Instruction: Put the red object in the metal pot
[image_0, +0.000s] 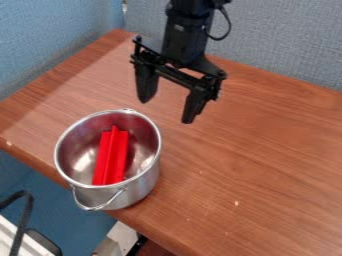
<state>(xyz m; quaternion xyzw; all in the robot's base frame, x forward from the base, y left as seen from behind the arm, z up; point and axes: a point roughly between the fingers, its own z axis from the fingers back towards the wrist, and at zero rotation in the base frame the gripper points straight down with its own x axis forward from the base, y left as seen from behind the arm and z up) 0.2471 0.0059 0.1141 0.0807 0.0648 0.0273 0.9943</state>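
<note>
Black robot arm (189, 38) — chunky segments, thin dark cable (227, 22)

No readable text, label, brand, number or sign shows anywhere in the view.

The grooved red bar (112, 155) leans lengthwise inside the shiny, round, two-handled metal pot (147, 171).
</note>
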